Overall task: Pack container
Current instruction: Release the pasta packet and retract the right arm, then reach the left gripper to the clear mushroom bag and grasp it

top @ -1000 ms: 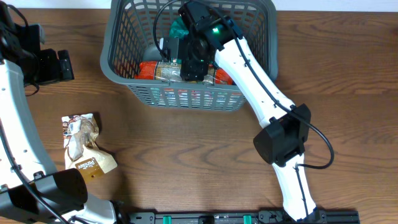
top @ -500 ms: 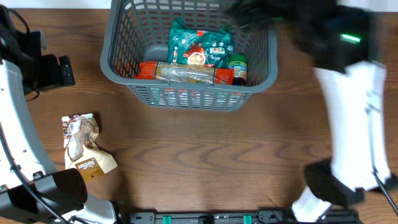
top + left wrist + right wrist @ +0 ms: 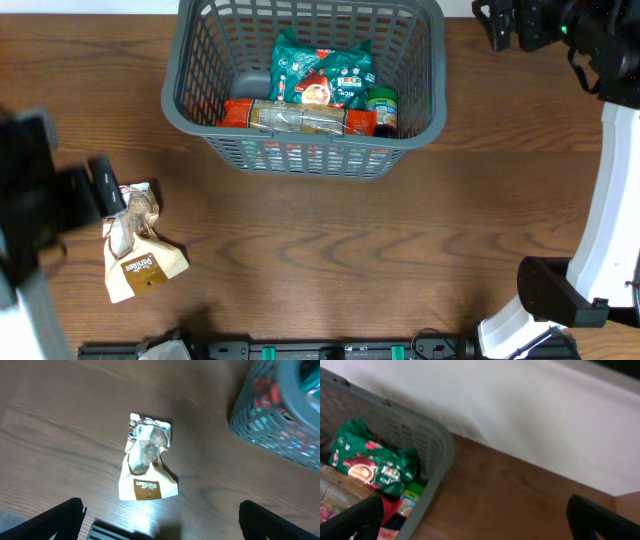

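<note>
The dark grey slotted container stands at the back centre. It holds a green packet, a long red and brown packet and a small green-lidded jar. A white and brown snack bag lies on the table at the front left. My left gripper is open and empty, blurred, just left of the bag's top; the left wrist view shows the bag ahead of the open fingers. My right gripper is open and empty, right of the container; its view shows the container's rim.
The container's corner shows at the upper right of the left wrist view. A white wall runs behind the table's back edge. A black rail lies along the front edge. The right arm's base stands at the front right.
My right gripper has come out of the container and swung to the back right. My left gripper has moved from the back left towards the snack bag.
</note>
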Available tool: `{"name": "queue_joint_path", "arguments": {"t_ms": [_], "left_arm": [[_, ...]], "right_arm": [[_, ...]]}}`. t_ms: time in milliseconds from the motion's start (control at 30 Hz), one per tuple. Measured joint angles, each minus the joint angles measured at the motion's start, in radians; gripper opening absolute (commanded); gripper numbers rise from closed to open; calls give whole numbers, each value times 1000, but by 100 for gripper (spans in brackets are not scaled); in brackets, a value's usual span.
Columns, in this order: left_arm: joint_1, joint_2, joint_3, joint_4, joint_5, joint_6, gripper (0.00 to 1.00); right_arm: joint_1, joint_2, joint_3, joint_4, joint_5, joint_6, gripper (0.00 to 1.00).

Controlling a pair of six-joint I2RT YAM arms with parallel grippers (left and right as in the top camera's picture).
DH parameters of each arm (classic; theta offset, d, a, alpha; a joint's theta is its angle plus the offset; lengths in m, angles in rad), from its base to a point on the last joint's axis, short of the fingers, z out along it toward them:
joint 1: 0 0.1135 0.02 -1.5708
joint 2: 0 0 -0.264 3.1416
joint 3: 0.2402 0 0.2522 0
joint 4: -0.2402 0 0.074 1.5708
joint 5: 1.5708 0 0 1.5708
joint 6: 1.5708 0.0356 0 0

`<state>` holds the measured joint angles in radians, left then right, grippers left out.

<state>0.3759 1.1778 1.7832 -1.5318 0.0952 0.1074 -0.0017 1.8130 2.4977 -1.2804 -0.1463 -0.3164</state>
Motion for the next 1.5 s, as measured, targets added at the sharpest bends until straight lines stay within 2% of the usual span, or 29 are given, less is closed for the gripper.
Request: {"name": "queue_joint_path", "arguments": {"t_ms": [100, 200, 367, 533, 667, 967, 1200, 1500], "left_arm": [[0, -179, -84, -5, -29, -11, 99], [0, -303, -195, 56, -66, -24, 99], [0, -346, -412, 146, -103, -33, 99], [0, -228, -614, 268, -114, -45, 98], [0, -84, -710, 407, -121, -59, 99], [0, 200, -727, 615, -125, -50, 99], [10, 422, -728, 691, -134, -46, 98], [76, 566, -728, 736, -141, -40, 98]], "right_arm": [[0, 0, -24, -2, 0, 2, 99], [0, 0, -52, 1, -2, 3, 99], [0, 0, -90, 7, -2, 4, 99], [0, 0, -100, 14, -3, 7, 99], [0, 0, -100, 38, -3, 10, 99], [0, 0, -100, 62, 4, 11, 99], [0, 0, -100, 62, 50, 11, 99], [0, 0, -100, 65, 65, 11, 99]]}}
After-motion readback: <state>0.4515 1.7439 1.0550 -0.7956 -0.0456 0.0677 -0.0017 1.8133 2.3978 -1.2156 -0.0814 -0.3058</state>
